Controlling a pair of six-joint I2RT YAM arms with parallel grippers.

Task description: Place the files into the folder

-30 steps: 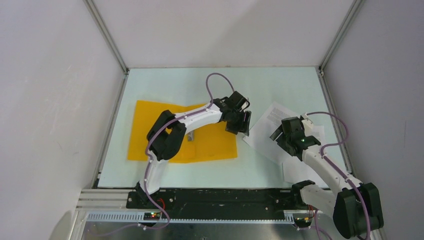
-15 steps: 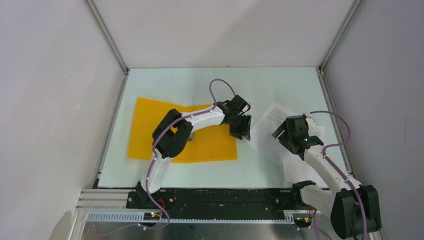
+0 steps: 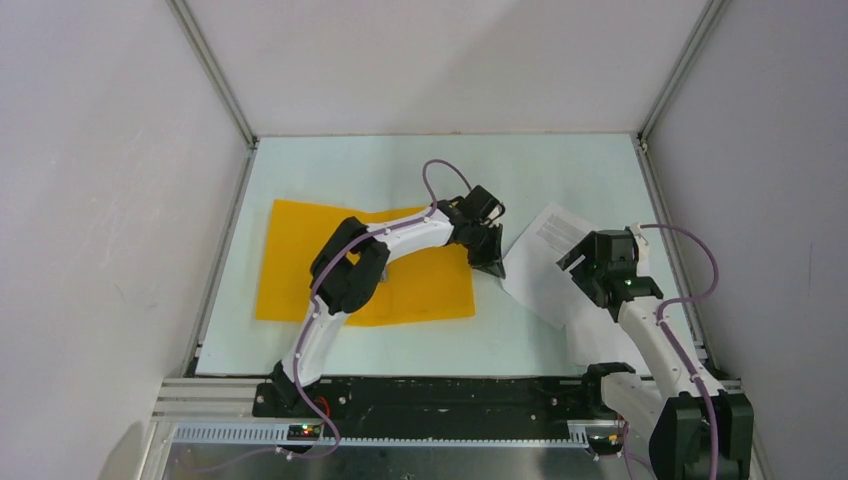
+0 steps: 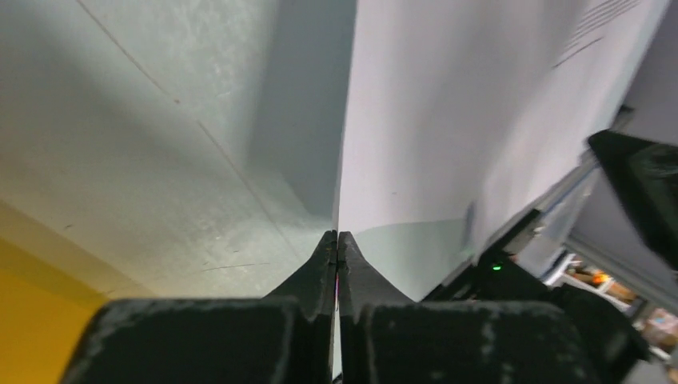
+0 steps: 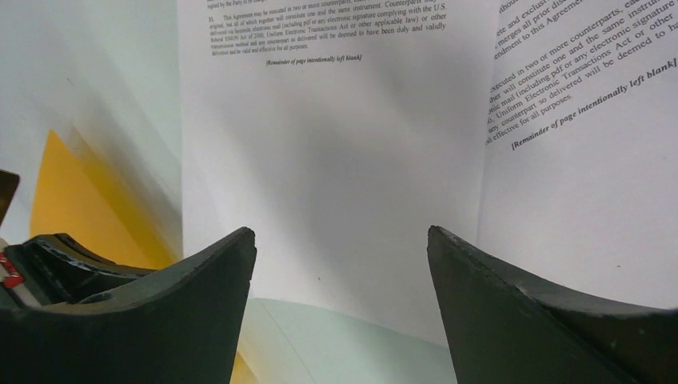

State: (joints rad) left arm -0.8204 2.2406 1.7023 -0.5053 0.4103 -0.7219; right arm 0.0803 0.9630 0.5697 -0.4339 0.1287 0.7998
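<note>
The orange-yellow folder (image 3: 300, 260) lies flat on the left half of the pale green table, spread open; its edge also shows in the right wrist view (image 5: 72, 200). The files (image 3: 545, 262), white printed sheets, lie overlapped to its right. My left gripper (image 3: 492, 264) is shut on the left edge of the top sheet (image 4: 448, 120), which runs between its closed tips (image 4: 337, 234). My right gripper (image 3: 582, 266) hovers open over the sheets (image 5: 336, 160), nothing between its fingers (image 5: 341, 234). A second sheet (image 5: 592, 160) lies beside it.
The left arm (image 3: 345, 270) stretches across the folder. Grey walls and aluminium posts (image 3: 215, 75) close in the table on three sides. The black base rail (image 3: 430, 395) runs along the near edge.
The left gripper has moved slightly right and down to the sheet's edge and shut on it. The right gripper has moved only slightly right and up, still over the sheets.
</note>
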